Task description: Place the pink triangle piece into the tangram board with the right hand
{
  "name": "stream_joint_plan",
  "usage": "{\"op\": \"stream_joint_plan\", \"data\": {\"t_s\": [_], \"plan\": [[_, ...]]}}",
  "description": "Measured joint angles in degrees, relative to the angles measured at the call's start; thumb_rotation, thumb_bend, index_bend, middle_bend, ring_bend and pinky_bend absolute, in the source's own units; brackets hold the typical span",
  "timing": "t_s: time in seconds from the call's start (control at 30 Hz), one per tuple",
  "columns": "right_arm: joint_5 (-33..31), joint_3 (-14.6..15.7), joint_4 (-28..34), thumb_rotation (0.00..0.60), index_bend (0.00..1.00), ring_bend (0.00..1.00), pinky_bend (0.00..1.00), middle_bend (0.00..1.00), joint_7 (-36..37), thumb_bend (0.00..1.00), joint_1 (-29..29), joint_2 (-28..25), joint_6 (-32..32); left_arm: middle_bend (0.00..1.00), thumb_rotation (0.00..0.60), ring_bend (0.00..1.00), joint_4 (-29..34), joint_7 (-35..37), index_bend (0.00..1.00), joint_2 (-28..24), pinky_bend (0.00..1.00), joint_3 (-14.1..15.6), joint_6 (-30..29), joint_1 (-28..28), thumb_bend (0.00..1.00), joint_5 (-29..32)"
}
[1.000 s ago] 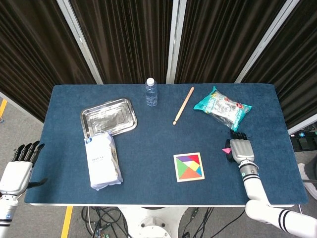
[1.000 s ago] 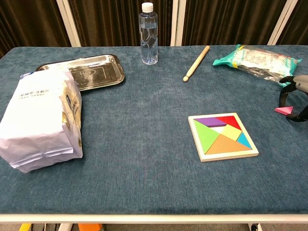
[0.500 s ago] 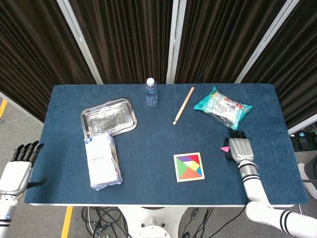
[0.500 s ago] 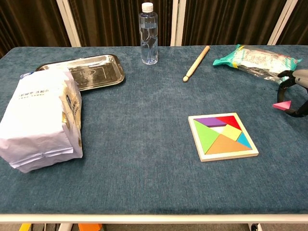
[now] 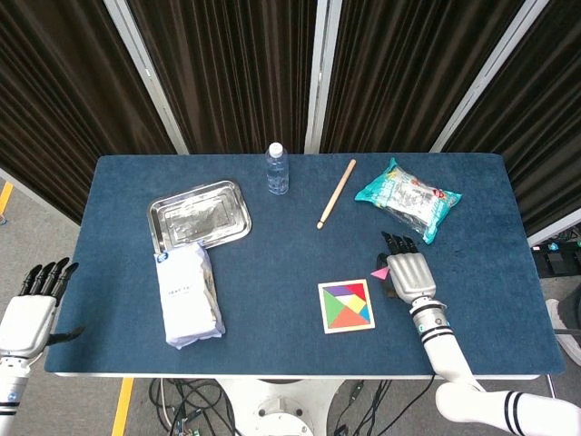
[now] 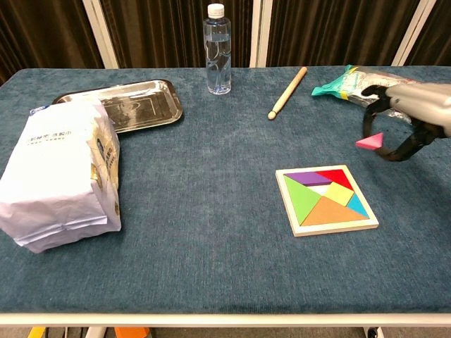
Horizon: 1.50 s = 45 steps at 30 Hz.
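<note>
From the head view, my right hand (image 5: 407, 272) pinches the pink triangle piece (image 5: 379, 272) at half past one of the tangram board (image 5: 346, 306); my left hand (image 5: 34, 304) hangs spread off-table. From the chest, the piece (image 6: 371, 141) hovers at the board's (image 6: 325, 199) one o'clock.

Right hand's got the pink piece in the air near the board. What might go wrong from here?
The pink triangle is only pinched at the tips of the right hand, so it may slip or rotate. The open slot in the tangram board looks small and hemmed in by pieces; a skewed drop could rest on them, or nudge the loose board.
</note>
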<state>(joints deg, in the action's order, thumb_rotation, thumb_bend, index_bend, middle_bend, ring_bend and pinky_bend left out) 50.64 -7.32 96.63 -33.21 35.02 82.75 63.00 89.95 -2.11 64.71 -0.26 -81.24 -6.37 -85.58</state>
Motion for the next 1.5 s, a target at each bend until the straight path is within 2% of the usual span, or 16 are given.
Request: {"op": "stream_joint_plan", "data": {"t_s": [0.37,0.77,1.5], "plan": [[-0.7,1.5,0.0,0.600,0.51,0.00,0.00,0.00,-2.1,0.34,0.5,6.9,1.4,0.00,0.600,0.00,-1.3,2.0,0.00,-0.1,0.00,0.0,-0.2,0.2,0.00,-0.1],[-1.0,2.5,5.1,0.600,0.52,0.00,0.00,0.00,-6.2,0.34,-0.8,8.3,6.9,0.00,0.600,0.00,-2.7,3.9,0.00,0.0,0.00,0.2,0.1,0.3,0.00,-0.2],[-1.6,2.0,2.2,0.600,0.52,0.00,0.00,0.00,-7.8,0.34,-1.1,12.5,7.9,0.00,0.600,0.00,-4.0,5.3,0.00,-0.1,0.00,0.3,0.5,0.3,0.00,-0.2]]}}
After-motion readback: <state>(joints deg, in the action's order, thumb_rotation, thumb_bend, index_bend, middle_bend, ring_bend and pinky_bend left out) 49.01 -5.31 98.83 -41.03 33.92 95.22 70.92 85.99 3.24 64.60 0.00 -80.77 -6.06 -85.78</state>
